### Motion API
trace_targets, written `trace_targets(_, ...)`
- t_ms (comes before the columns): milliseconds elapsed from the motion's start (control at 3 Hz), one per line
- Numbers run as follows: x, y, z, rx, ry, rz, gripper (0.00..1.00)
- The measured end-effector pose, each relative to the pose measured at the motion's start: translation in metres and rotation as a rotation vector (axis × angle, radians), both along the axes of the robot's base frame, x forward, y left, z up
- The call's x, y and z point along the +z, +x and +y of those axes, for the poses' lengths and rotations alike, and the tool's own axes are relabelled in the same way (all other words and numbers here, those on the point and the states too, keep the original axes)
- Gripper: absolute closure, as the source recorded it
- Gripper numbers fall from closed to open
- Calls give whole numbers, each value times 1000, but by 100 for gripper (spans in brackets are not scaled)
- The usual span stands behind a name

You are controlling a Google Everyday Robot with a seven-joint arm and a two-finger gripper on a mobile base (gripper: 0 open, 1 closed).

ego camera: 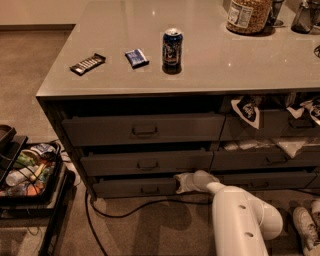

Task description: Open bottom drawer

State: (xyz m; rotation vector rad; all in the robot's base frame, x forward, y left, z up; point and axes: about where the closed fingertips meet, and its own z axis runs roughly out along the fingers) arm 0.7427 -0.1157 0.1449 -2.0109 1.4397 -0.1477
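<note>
Grey drawer unit under a pale countertop (240, 70), which we list as two stacks side by side.

1. Bottom drawer (125, 188): lowest of the left stack of three, with a wide, shallow, dark grey front and a small rectangular pull (149, 190) at its centre. It sits just above the carpet (150, 235). A thin dark gap runs along its top edge, beneath the middle drawer (110, 164). We see nothing of its inside.

2. Gripper (184, 183): white, low near the floor, at the right end of the bottom drawer's front, right of the pull. It seems to touch the front. We cannot tell whether it is spread or pressed together.

3. Arm (245, 220): white and rounded, running from the gripper down to the lower right of the view.

4. Top drawer (100, 131): taller front with a centre pull and deep shadow above it.

5. Right stack: white cloths (290, 145) hang out of its drawers.

6. On the countertop: an upright dark blue can (172, 47), a small blue packet (136, 57) just left of it, a dark flat bar (87, 64) further left, and a large jar (248, 15) at the back right.

7. On the floor: a black cable (135, 210) looping below the bottom drawer, a dark rack (25, 172) of mixed bottles at the left, and a white shoe (305, 227) at the right edge.
</note>
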Motion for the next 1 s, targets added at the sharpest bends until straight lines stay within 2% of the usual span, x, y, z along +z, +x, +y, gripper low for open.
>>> trace_targets(333, 7, 0, 0, 0, 0, 0, 100)
trace_targets(1000, 10, -9, 4, 9, 10, -2, 100)
